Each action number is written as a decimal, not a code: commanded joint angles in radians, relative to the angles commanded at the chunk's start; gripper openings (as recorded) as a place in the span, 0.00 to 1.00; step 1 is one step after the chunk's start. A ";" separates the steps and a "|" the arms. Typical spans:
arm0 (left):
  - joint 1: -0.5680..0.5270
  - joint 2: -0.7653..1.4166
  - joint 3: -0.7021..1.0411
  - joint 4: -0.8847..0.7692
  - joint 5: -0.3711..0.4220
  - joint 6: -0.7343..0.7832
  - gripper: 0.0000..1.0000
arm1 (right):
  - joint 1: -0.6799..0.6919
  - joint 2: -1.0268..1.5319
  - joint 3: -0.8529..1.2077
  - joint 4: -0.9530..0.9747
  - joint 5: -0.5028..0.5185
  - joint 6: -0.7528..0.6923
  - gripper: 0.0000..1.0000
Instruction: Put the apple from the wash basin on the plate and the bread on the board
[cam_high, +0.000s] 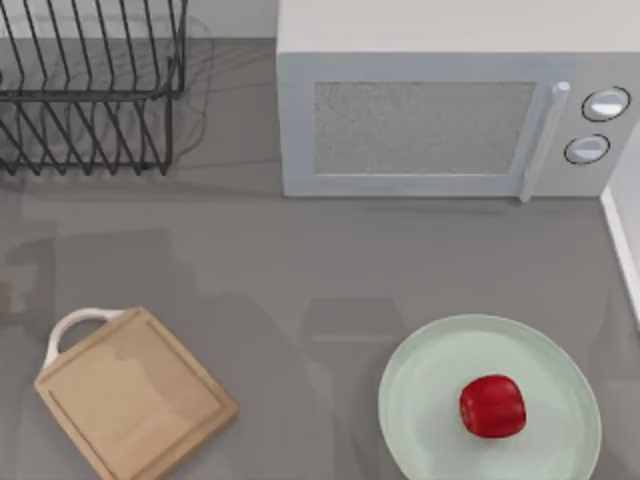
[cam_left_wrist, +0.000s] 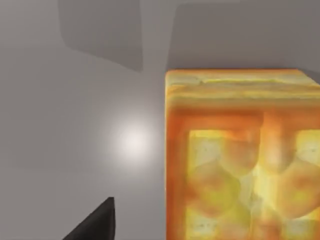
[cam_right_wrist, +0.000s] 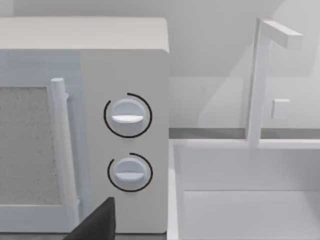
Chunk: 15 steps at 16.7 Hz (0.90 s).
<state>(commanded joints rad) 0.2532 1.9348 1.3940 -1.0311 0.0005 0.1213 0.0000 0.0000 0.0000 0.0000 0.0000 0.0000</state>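
Observation:
The red apple (cam_high: 492, 406) lies on the pale green plate (cam_high: 420, 400) at the front right of the counter. At the front left the wooden board (cam_high: 135, 395) with its white loop handle lies bare. The bread (cam_left_wrist: 240, 155), golden-orange on top, rests on the grey counter right under my left wrist camera. One dark fingertip (cam_left_wrist: 95, 222) of my left gripper hangs beside it with a gap between them, open. The white wash basin (cam_right_wrist: 250, 200) is seen from my right wrist, where one dark fingertip (cam_right_wrist: 97, 220) shows, open with nothing in it.
A white microwave (cam_high: 430, 110) stands at the back centre to right, its two dials (cam_right_wrist: 127, 142) near the basin. A black wire dish rack (cam_high: 90, 85) fills the back left. A white faucet (cam_right_wrist: 257, 80) rises behind the basin. Grey counter lies between board and plate.

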 joint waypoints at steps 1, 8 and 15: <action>0.001 0.010 -0.015 0.023 0.000 0.000 1.00 | 0.000 0.000 0.000 0.000 0.000 0.000 1.00; 0.005 0.099 -0.132 0.234 0.001 0.005 1.00 | 0.000 0.000 0.000 0.000 0.000 0.000 1.00; 0.005 0.100 -0.133 0.235 0.001 0.005 0.70 | 0.000 0.000 0.000 0.000 0.000 0.000 1.00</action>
<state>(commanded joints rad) 0.2581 2.0343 1.2613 -0.7965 0.0012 0.1263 0.0000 0.0000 0.0000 0.0000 0.0000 0.0000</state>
